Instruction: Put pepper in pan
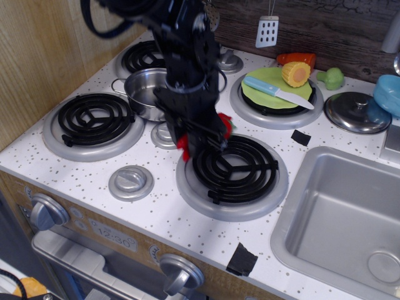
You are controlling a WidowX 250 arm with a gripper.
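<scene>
My black gripper [201,134] is shut on the red pepper [183,144] and holds it lifted above the left edge of the front right burner [232,170]. Only the pepper's red tip at the lower left and a bit of red and green at the right [226,123] show past the fingers. The pan [145,92], a shiny steel pot with small loop handles, stands empty just to the upper left of the gripper, between the two left burners. The arm partly covers the pan's right rim.
A green plate [275,87] with a blue knife and a corn piece lies on the back right burner, with an orange toy behind the plate. A steel lid [356,112] and a blue bowl [389,94] sit at the far right. A sink [340,219] lies at the front right. Stove knobs sit between burners.
</scene>
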